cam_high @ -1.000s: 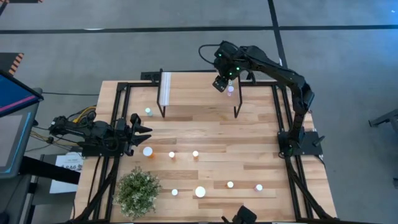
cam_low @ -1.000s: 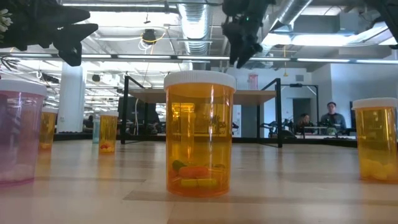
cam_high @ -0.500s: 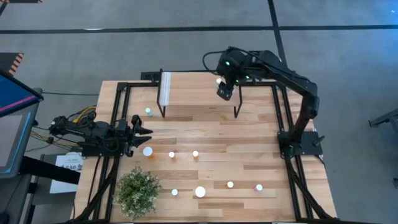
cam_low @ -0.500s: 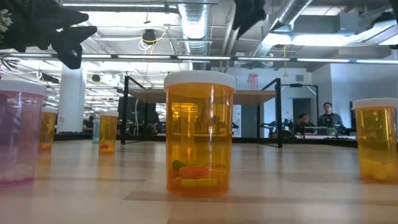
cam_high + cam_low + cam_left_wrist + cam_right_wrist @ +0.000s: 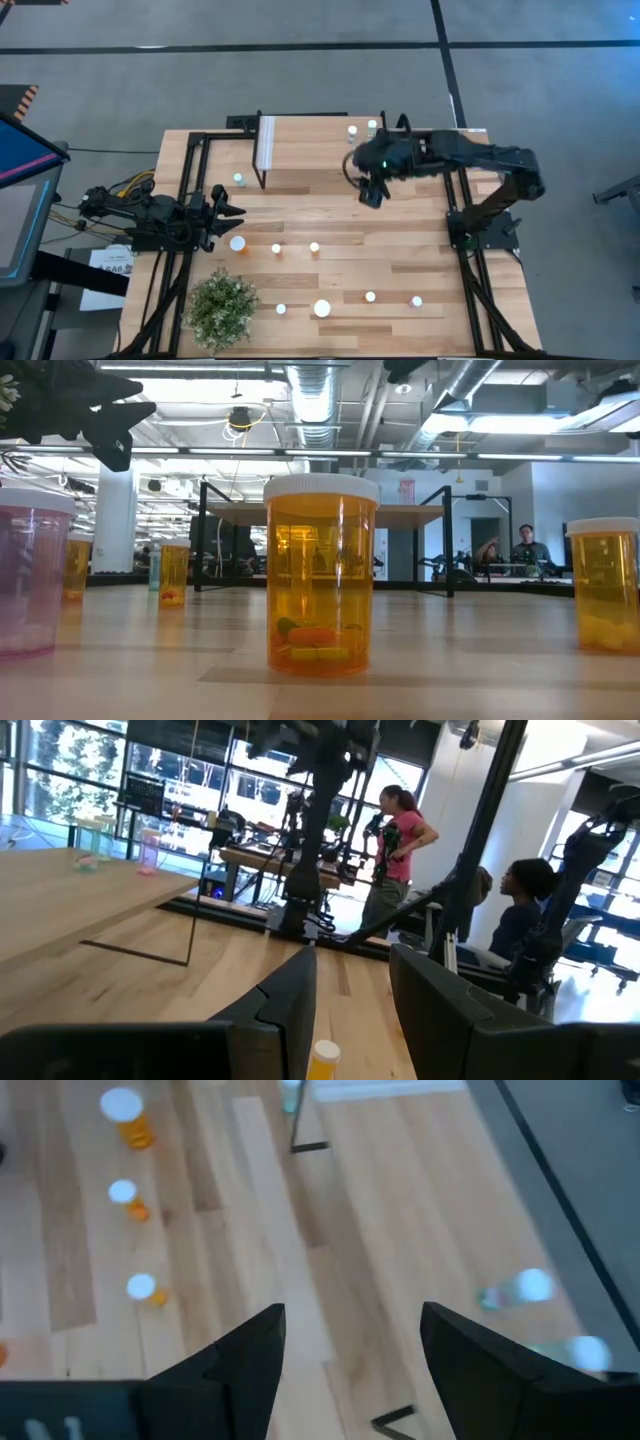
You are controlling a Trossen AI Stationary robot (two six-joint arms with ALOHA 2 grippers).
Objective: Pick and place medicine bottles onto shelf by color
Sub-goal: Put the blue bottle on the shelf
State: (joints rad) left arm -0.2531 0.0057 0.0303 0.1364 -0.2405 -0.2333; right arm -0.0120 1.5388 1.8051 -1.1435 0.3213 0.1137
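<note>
No readable text, label, brand or number appears in any of my views. A white paper (image 5: 108, 266) beside my left arm, off the surface's (image 5: 400, 240) edge, carries dark print too small to read. The bottles (image 5: 321, 575) before me show pills inside but no legible labels.

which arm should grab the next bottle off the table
Left, probably. The left gripper sits open right beside a white-capped bottle and near the teal one. The right gripper, open and empty, hangs by the shelf, farther from any bottle on the table.
</note>
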